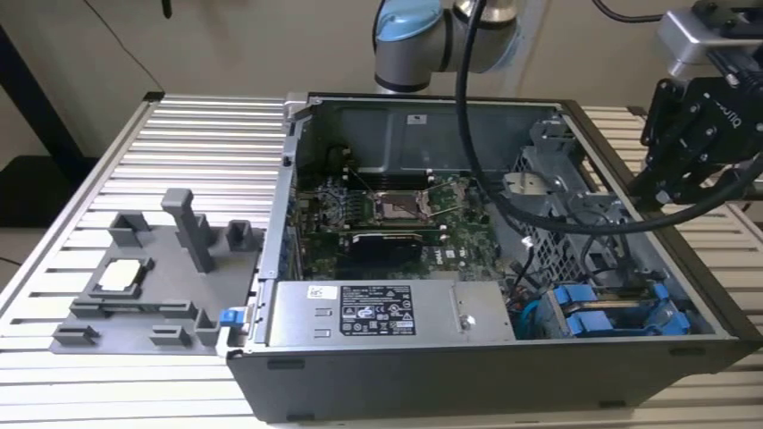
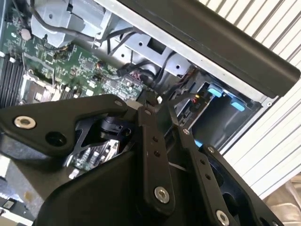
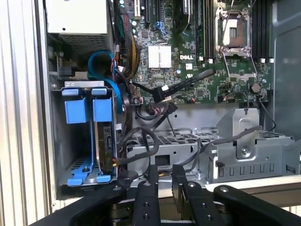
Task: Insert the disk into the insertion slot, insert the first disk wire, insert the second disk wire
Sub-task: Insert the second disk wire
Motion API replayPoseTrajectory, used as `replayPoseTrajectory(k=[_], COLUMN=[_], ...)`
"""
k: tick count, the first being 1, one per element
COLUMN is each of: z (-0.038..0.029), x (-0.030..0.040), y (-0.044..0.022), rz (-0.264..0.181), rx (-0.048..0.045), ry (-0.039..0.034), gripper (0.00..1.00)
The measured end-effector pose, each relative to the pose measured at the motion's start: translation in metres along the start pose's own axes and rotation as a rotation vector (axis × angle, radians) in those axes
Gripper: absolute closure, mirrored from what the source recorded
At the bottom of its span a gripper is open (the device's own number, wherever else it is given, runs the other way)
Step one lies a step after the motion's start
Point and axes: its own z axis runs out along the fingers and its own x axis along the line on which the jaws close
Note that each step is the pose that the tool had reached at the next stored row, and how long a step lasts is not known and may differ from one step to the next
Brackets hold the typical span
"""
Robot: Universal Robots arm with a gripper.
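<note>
The gripper (image 1: 653, 190) hangs over the open case's (image 1: 477, 368) wall on the exterior view's right, its fingers (image 3: 151, 188) drawn close together with nothing between them. In the near corner on that side, the disk (image 3: 104, 146) stands on edge in the insertion slot (image 1: 620, 320), with black cables (image 3: 141, 136) just beside it

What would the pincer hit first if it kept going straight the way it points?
Probably the black cables draped over the perforated grey metal cage, straight ahead of the pincer in the first wrist view, though depth is unclear.
</note>
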Motion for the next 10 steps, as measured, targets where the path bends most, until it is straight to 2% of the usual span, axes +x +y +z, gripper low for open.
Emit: replayPoseTrajectory(k=[10], z=[0.0009], x=[0.0019], y=[0.0439], rz=[0.0], rx=[0.0001], ry=[0.0], gripper=[0.73])
